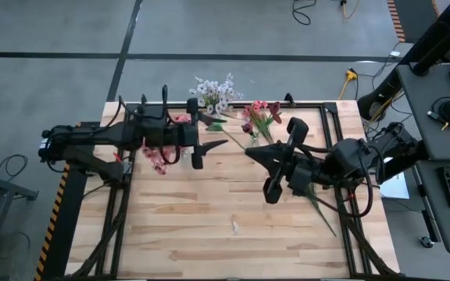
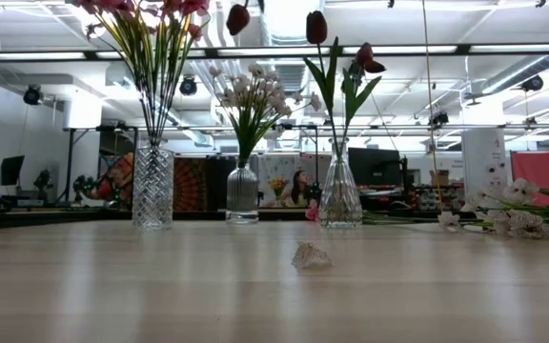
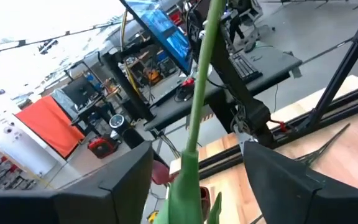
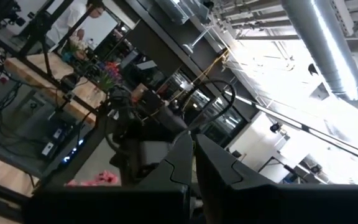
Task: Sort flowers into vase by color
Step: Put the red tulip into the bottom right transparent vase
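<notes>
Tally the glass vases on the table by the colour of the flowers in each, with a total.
Pink-flower vase: 1
White-flower vase: 1
Dark red tulip vase: 1
Total: 3 vases

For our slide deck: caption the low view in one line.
Three glass vases hold pink, white and dark red flowers; loose white blossoms lie on the table.

Three vases (image 2: 242, 193) block the counter's (image 1: 233, 250) far edge; nearer, only a small scrap (image 2: 311, 255) obstructs.
</notes>
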